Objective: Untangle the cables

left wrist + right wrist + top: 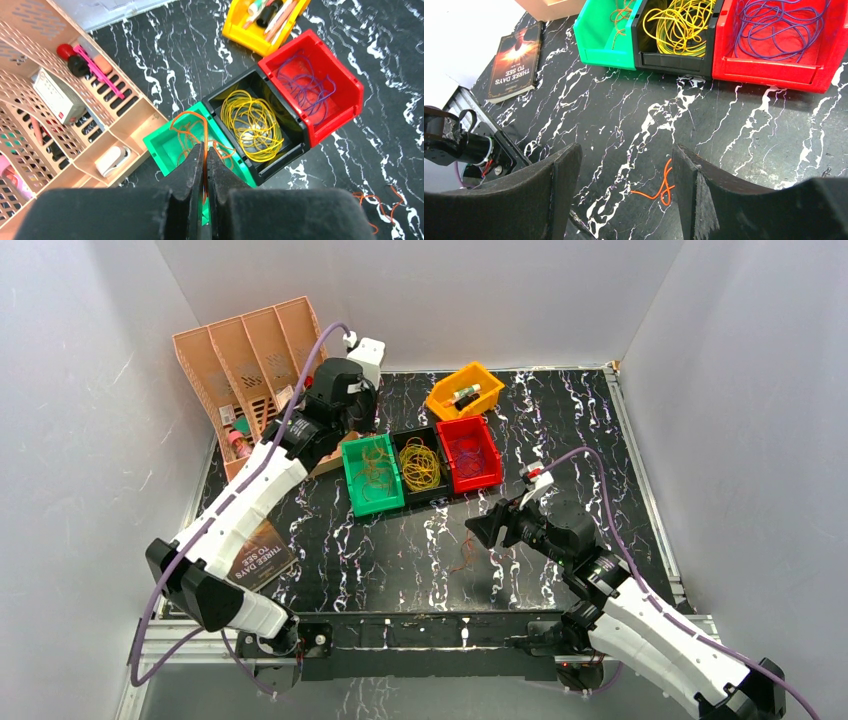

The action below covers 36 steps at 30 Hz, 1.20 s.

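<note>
Left wrist view: we note the left pincer (205,150) closed on an orange cable (205,131), whose loop runs from the tips into the green bin (159,148) just beyond them. Further out to the right of the tips, a black bin (218,98) holds yellow cables (250,125), then a red bin (345,95) holds purple cables (302,85). Right pincer (626,150) stands open, holding nothing; we see a short orange strand (663,186) lying on the table (594,115) below, between its fingers
</note>
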Motion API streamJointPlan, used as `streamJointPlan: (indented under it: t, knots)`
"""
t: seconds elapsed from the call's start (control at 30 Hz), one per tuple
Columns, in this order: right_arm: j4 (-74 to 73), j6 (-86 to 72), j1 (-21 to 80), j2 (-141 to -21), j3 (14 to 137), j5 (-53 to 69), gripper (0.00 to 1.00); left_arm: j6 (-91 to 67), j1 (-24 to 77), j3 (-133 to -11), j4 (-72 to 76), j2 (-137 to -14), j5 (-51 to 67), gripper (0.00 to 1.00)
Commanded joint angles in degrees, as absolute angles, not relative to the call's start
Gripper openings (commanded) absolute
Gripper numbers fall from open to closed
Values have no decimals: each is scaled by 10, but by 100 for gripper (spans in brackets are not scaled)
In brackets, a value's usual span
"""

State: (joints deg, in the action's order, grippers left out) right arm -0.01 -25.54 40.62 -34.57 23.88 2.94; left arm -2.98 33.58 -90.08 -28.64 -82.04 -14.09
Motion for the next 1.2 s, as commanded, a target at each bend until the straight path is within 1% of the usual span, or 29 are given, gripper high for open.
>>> streamJointPlan:
  t: [0.0, 0.27, 1.17]
  knots:
    - [15, -257, 407, -336, 241, 19, 74, -25, 325, -883, -273, -821, -124, 0]
    - [16, -259, 407, -339, 240, 17, 74, -29, 301, -866, -282, -829, -154, 0]
    - [18, -267, 407, -353, 243, 24, 74, -74, 285, -731, -199, -902, -87, 0]
